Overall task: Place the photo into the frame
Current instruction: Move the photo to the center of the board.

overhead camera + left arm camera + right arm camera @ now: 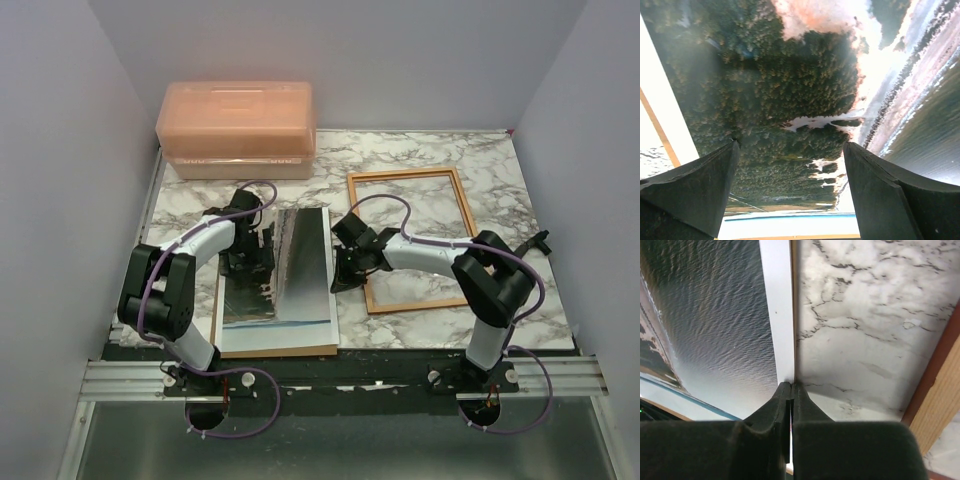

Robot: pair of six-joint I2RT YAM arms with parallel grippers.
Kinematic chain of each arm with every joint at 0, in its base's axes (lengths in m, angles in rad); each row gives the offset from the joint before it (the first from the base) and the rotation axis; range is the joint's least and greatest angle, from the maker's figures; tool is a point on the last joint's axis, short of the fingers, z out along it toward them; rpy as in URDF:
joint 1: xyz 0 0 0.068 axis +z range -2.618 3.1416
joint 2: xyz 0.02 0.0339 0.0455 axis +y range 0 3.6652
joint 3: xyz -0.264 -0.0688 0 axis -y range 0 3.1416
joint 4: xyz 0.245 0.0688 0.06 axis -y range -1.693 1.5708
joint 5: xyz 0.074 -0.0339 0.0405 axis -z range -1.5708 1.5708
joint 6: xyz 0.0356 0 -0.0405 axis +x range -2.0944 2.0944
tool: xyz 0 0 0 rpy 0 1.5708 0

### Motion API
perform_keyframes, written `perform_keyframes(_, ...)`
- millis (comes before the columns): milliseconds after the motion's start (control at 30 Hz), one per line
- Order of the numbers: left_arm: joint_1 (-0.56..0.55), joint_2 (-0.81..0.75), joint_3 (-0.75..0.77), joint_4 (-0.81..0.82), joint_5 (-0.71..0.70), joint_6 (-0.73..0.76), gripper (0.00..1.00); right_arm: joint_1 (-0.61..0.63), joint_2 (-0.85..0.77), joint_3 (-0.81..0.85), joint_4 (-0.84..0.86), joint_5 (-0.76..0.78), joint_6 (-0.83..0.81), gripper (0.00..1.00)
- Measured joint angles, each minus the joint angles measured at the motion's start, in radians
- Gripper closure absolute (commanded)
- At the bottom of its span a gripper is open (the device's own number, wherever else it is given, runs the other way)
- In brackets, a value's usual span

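Glossy thin photo (292, 268), lower centre: judged light, floppy, crease-prone. White edge strip clamped by right hand (791, 386); left hand (790, 145) spread open above.

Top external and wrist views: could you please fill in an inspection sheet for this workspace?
Surface: grey-veined white marble-patterned table.
Job's things: dark streaky photo print with white edge lies on a plain brown backing board; thin orange wooden frame lies beside it, opening empty.
Clutter: translucent orange plastic box at the back left.
Grippers: left gripper open over the photo; right gripper shut on its white edge.
Cables: purple cables loop along both arms.
Surroundings: plain pale walls; metal rail at the near edge.
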Motion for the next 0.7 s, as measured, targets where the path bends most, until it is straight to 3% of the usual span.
perform_keyframes(500, 0.000, -0.012, 0.000, 0.014, 0.093, 0.014, 0.14, 0.001, -0.093, -0.055, -0.005, 0.092, 0.027, 1.00)
perform_keyframes(700, 0.000, -0.102, -0.011, 0.053, 0.138, 0.017, 0.14, -0.010, -0.172, -0.055, -0.034, 0.113, 0.027, 1.00)
